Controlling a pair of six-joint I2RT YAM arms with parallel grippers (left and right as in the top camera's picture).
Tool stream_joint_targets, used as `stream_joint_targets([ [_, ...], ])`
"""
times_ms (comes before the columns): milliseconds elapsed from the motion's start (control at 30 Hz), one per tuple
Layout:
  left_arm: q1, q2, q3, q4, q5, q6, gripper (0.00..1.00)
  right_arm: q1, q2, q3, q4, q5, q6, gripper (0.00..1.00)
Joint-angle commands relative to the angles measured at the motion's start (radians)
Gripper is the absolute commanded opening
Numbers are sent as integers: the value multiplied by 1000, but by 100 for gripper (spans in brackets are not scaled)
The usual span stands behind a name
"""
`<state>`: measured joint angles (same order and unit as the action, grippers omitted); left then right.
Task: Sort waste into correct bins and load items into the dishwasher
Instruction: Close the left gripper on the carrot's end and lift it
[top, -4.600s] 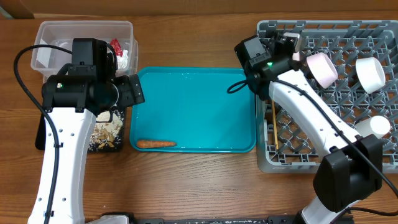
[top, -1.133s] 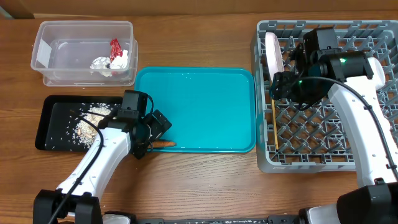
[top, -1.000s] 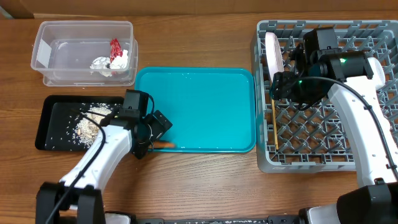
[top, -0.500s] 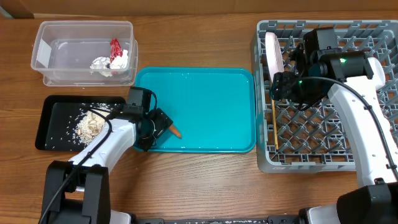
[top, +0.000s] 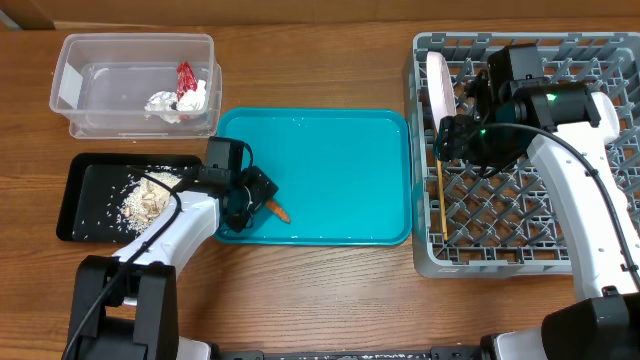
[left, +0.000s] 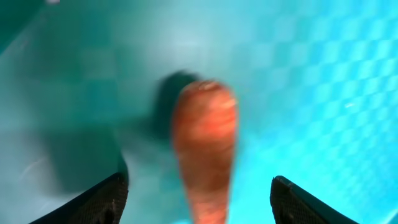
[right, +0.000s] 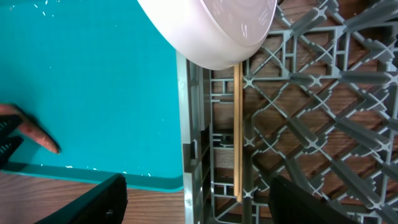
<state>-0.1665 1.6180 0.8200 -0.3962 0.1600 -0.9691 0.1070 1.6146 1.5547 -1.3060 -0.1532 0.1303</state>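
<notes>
Overhead view: on the table (top: 320, 60), the left pincer (top: 258, 197) is reaching over the near-left corner of the teal serving tray (top: 340, 170). The orange carrot-like stick (top: 279, 211) is projecting straight ahead of its tips, with its long axis running nearly in line with the pincer's own reach and its free end pointing away from the wrist. The black tray (top: 85, 225), carrying the beige food scraps (top: 145, 195), is lying behind this pincer on its wrist side and near it. The clear tub (top: 135, 60) is sitting farther behind. The right pincer (top: 447, 140) is hanging over the grey dish rack (top: 480, 225), well apart from the stick across the whole teal tray, so the left arm is by far the nearer one. Left wrist view: the stick (left: 205, 143), blurred, is lying between the two fingertips (left: 109, 196) and running away from them lengthwise. The jaws are standing apart, with teal showing on either side of the stick, so no pad is seen pressing on it. The coming move probably calls for closing across the stick's width and then drawing back toward the black tray. Right wrist view: the right pincer's fingertips (right: 102, 199) are standing wide apart with nothing between them. The plate (right: 211, 31) is standing ahead of them, and the chopsticks (right: 237, 137) are lying in the rack with their length along the pincer's reach. The stick's end (right: 40, 138) is showing far off to one side.
</notes>
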Motion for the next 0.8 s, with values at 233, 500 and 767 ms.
stream_joint_targets([
  [233,-6,29,-8,27,-10,4,70,3,-26,5,3,-6,0,75],
  [500,-39,85,-8,47,-14,4,69,3,-26,5,3,-6,0,75],
  [767,-37,86,-8,50,-15,5,48,3,-26,5,6,-6,0,75],
])
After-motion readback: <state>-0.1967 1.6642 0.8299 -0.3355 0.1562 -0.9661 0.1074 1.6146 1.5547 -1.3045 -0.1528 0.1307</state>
